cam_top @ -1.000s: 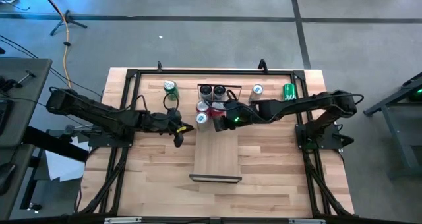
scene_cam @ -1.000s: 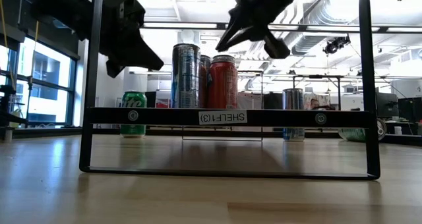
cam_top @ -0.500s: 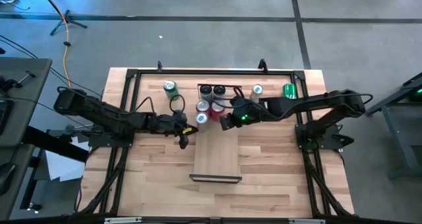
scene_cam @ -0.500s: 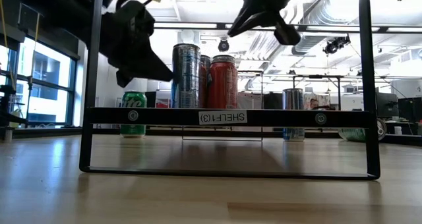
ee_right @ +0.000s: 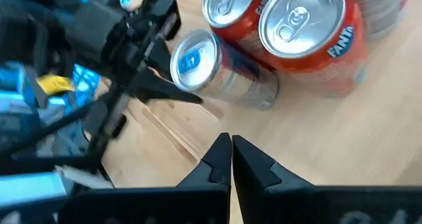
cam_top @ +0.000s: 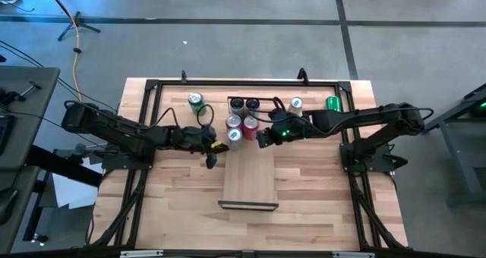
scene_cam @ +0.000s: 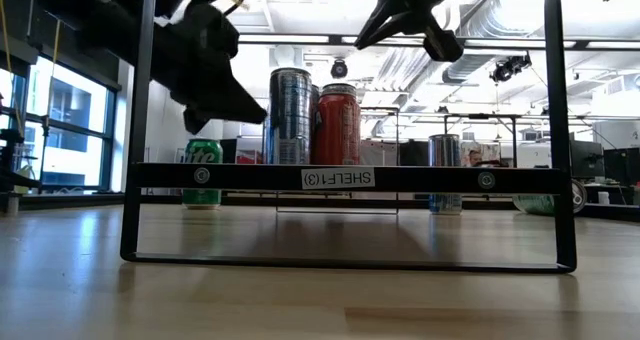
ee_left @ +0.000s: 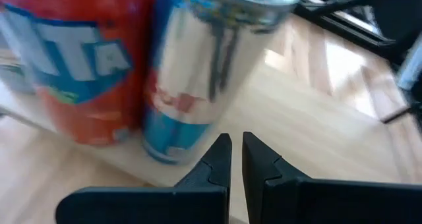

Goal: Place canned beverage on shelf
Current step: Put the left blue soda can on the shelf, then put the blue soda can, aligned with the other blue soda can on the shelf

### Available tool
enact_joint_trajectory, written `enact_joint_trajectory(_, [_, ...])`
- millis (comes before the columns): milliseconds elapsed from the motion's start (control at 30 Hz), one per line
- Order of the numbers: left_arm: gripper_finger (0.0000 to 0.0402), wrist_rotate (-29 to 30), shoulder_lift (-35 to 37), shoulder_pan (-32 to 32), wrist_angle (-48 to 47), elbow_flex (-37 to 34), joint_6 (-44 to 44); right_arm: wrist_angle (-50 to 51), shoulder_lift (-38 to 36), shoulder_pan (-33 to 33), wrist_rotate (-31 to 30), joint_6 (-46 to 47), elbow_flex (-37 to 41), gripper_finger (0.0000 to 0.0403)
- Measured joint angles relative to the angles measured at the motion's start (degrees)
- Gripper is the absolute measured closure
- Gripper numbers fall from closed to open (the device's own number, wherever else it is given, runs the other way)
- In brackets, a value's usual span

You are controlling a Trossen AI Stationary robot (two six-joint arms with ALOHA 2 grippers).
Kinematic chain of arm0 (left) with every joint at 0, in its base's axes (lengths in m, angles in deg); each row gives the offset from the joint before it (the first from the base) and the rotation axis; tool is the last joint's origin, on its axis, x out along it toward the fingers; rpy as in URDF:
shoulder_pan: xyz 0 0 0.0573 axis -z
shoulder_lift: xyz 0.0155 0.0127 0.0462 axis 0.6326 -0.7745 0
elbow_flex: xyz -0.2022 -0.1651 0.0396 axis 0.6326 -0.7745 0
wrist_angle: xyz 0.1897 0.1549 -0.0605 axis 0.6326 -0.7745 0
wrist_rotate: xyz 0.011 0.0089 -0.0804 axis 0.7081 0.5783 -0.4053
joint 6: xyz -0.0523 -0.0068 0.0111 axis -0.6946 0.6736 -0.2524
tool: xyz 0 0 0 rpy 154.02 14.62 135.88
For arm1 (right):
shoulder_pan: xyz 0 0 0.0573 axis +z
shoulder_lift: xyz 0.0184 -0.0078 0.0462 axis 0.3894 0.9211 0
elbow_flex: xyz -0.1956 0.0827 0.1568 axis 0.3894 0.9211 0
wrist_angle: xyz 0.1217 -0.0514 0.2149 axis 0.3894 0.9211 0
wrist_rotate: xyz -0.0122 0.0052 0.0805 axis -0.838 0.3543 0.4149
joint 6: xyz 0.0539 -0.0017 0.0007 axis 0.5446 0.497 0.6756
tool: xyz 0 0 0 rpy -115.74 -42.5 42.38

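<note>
The shelf is a pale board lying along the middle of the table, with a dark frame at its near end. Several cans stand on its far end: a silver-blue can nearest, two red cans behind it and two dark-topped cans farthest back. My left gripper is shut and sits at the silver-blue can's left side. My right gripper is shut and empty, raised above the shelf just right of the cans. My left gripper's shut fingertips stand against the left side wall of the silver-blue can, about halfway up. The fingers come from the table's left, slanting down. The can stands upright on the shelf, beside the red can.
A green can stands on the table left of the shelf. A silver can stands to its right, and a green can lies farther right. A black frame runs round the table edges. The shelf's near half is bare.
My left gripper has gone toward the table's right, up to the silver-blue can, which has slid a little right toward the red cans and stays upright. My right gripper has drawn back up and toward the table's right, away from the cans.
</note>
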Motion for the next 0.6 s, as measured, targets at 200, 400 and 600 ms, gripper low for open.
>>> enact_joint_trajectory(200, [0.0401,-0.7,9.1,1.0,-11.5,0.0,-0.3,7.3,-1.9,0.5,2.9,-3.9,0.0,0.0403])
enact_joint_trajectory(400, [0.0401,5.4,22.1,0.9,-16.2,0.0,0.3,13.9,-3.8,2.3,1.8,-5.6,0.0,0.0403])
enact_joint_trajectory(600, [0.0401,15.2,31.1,0.0,-16.5,0.0,3.3,6.8,1.8,3.6,1.8,-2.1,0.0,0.0403])
